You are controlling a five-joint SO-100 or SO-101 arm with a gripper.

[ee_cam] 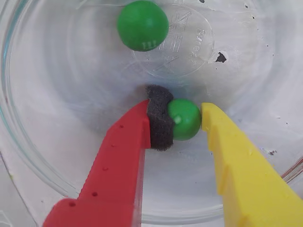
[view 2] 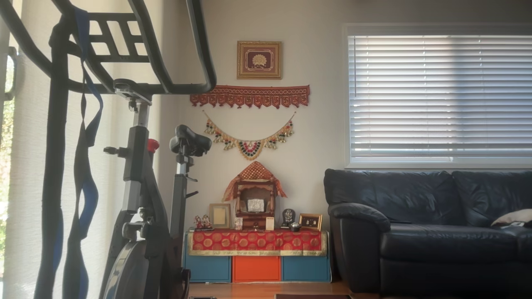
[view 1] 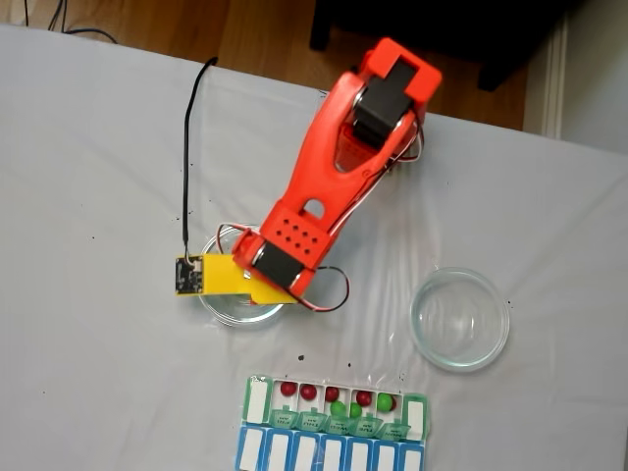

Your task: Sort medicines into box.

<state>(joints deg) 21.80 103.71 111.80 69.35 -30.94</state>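
Pincer [ee_cam: 189,119] tight around a green ball [ee_cam: 183,119] (inside the glass dish [ee_cam: 42,156]).

Left glass dish [view 1: 240,312] half under the arm [view 1: 339,172] (blue-lidded row [view 1: 329,453] cut by the bottom edge), lid letters unreadable.

Orange arm [view 1: 339,167] bent down low, gripper [ee_cam: 182,118] with one red finger [ee_cam: 118,161] and one yellow finger [ee_cam: 241,165], squeezing a green ball [ee_cam: 185,119]

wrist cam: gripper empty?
No, the gripper pinches a green ball between its foam pad and yellow finger.
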